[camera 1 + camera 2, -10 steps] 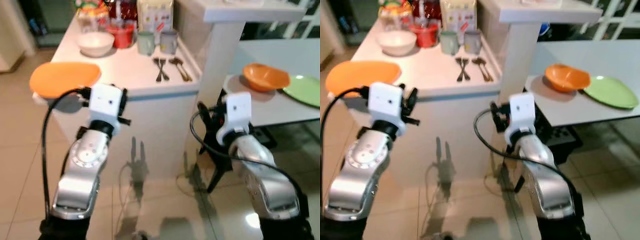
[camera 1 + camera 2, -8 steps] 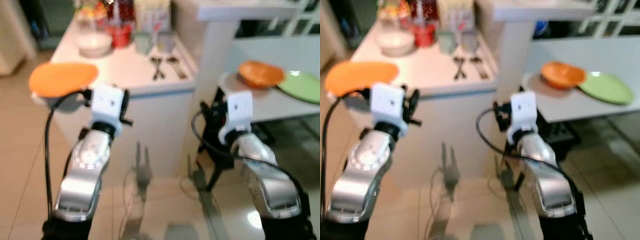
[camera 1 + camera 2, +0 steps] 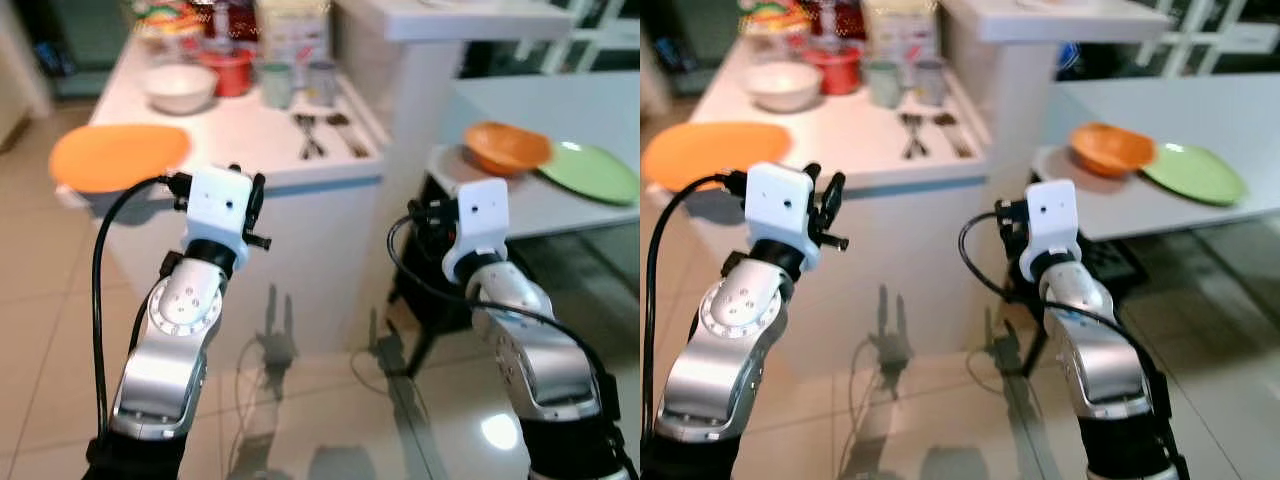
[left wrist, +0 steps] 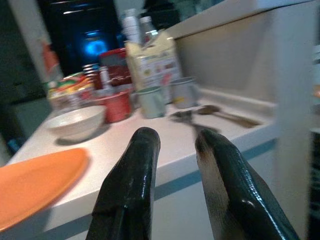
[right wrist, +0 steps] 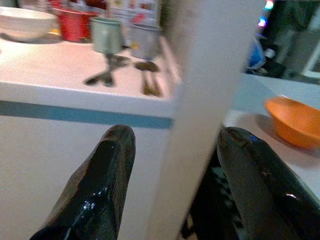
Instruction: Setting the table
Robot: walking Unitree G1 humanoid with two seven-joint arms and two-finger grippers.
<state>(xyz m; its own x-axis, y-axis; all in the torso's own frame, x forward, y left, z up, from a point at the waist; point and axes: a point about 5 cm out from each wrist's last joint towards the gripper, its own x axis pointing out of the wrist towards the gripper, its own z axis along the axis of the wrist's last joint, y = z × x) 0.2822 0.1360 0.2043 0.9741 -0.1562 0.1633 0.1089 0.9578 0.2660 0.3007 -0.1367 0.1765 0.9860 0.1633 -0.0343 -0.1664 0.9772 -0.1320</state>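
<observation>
A white counter (image 3: pixel 262 160) stands ahead of me. On it lie an orange plate (image 3: pixel 118 155), a white bowl (image 3: pixel 180 87), two cups (image 3: pixel 277 83), and forks and spoons (image 3: pixel 310 135). To the right, a lower white table (image 3: pixel 560 215) carries an orange bowl (image 3: pixel 505 147) and a green plate (image 3: pixel 590 172). Both arms are raised in front of the counter's side, short of its edge. My left gripper (image 4: pixel 175 142) is open a little and holds nothing. My right gripper (image 5: pixel 175 137) is open wide and empty, pointing at the white pillar (image 5: pixel 207 100) between counter and table.
A red container (image 3: pixel 228 70), jars and a carton (image 3: pixel 290 25) crowd the counter's back. A raised white shelf (image 3: pixel 470 20) tops the pillar. A dark chair or frame (image 3: pixel 430 300) stands under the table. Glossy tiled floor (image 3: pixel 330 420) lies below my arms.
The whole view has shifted slightly, so the camera moved. Both arms keep the same raised pose, and nothing was picked up or let go.
</observation>
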